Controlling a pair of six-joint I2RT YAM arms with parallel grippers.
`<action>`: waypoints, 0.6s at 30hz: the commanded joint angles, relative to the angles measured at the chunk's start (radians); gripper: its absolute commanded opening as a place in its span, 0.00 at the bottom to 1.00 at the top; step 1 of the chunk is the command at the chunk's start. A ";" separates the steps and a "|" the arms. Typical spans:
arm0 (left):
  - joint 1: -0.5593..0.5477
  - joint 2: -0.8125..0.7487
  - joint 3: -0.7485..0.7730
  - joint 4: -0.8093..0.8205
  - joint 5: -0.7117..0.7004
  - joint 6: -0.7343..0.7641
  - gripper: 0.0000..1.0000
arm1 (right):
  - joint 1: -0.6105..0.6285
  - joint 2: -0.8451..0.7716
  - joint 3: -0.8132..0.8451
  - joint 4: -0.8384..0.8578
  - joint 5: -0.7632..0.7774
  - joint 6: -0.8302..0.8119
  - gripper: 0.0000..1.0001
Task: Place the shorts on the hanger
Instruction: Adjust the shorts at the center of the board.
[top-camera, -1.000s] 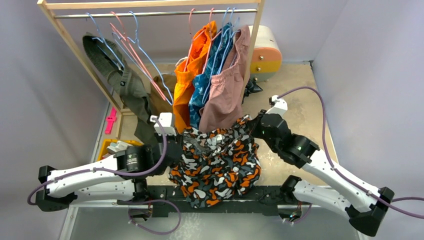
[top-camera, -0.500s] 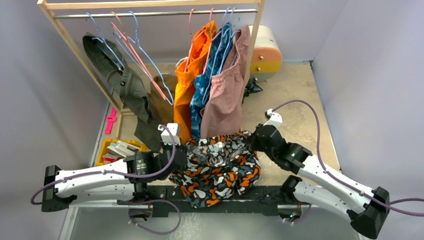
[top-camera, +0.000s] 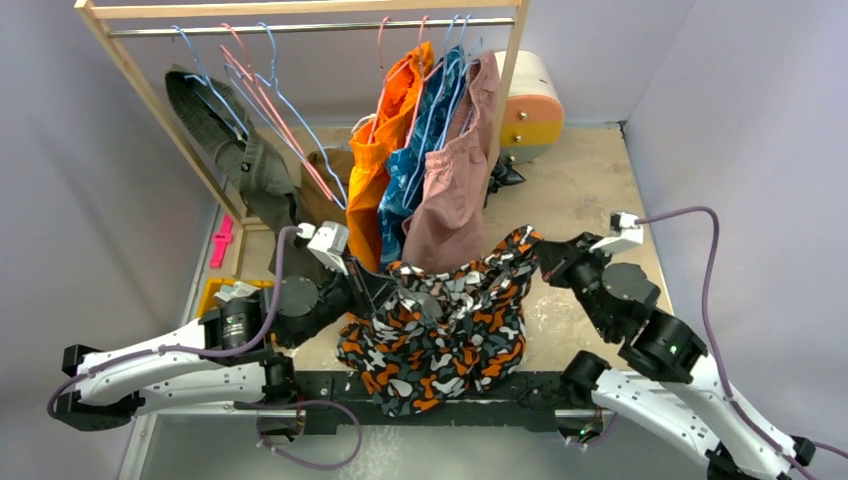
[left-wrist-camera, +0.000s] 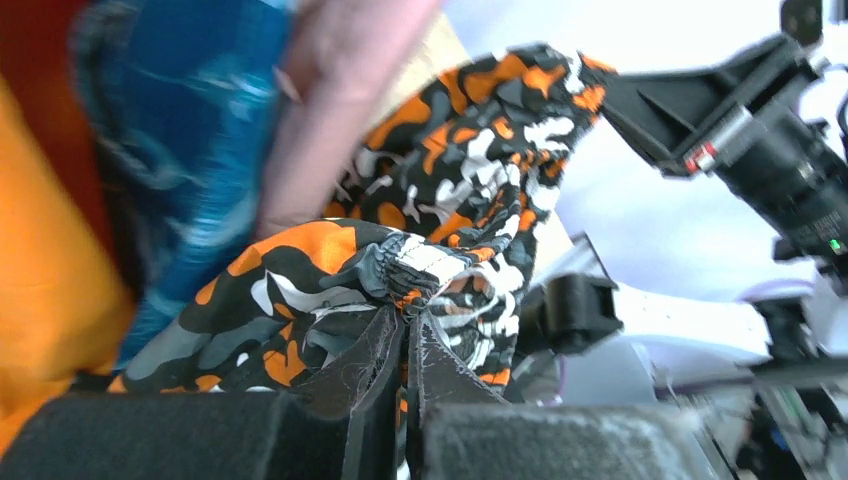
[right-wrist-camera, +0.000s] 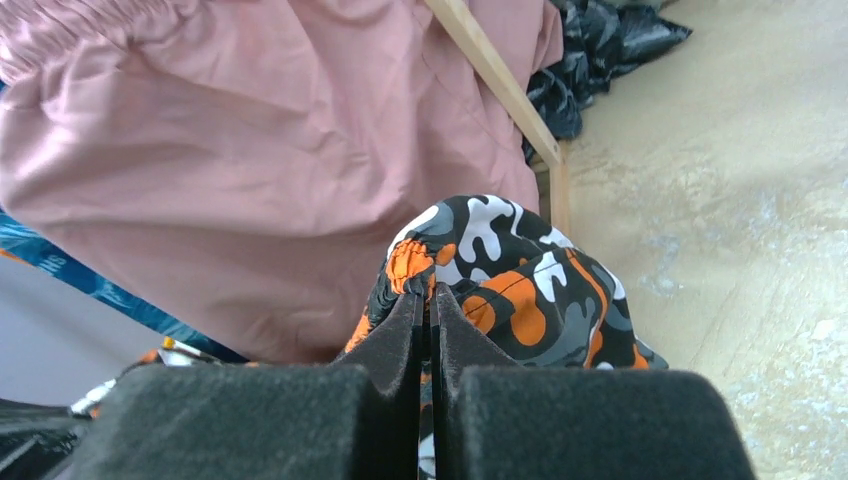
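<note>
The camouflage shorts hang stretched between my two grippers above the table's near edge. At their left waistband corner my left gripper is shut on the fabric; the left wrist view shows the gathered waistband pinched at the gripper tips. My right gripper is shut on the right corner, and in the right wrist view the shorts bunch over the gripper tips. An empty light-blue hanger hangs on the rail at back left, apart from both grippers.
A wooden rack carries pink-red hangers, an olive garment, orange shorts, blue patterned shorts and dusty-pink shorts. A cream-and-orange drawer unit stands behind. A yellow tray lies at left.
My right arm has swung out to the right and my left gripper has risen and shifted slightly right, keeping the shorts' waistband about as wide between them. Both grips have held.
</note>
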 joint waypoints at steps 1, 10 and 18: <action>0.001 0.041 -0.042 0.114 0.261 0.008 0.00 | 0.001 -0.031 -0.010 0.004 0.035 -0.034 0.00; -0.080 0.125 -0.277 0.240 0.284 -0.156 0.00 | 0.001 -0.021 -0.073 -0.023 -0.019 0.034 0.00; -0.123 0.395 -0.294 0.294 0.071 -0.202 0.00 | 0.001 0.068 -0.190 0.070 -0.087 0.103 0.00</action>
